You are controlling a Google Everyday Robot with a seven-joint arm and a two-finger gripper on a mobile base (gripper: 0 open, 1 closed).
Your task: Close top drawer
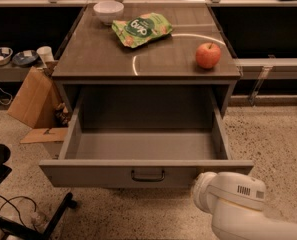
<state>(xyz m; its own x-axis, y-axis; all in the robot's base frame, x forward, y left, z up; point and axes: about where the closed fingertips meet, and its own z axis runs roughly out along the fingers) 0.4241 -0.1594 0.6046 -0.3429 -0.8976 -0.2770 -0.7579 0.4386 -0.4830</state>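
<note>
Arm [236, 207] beside top drawer [90, 174], claw unseen

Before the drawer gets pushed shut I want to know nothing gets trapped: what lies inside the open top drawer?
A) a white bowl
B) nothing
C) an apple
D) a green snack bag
B: the top drawer is pulled out and its grey box is bare. The apple, green bag and bowl all sit on the cabinet top. The claw is low right, by the drawer front's right corner.
</note>
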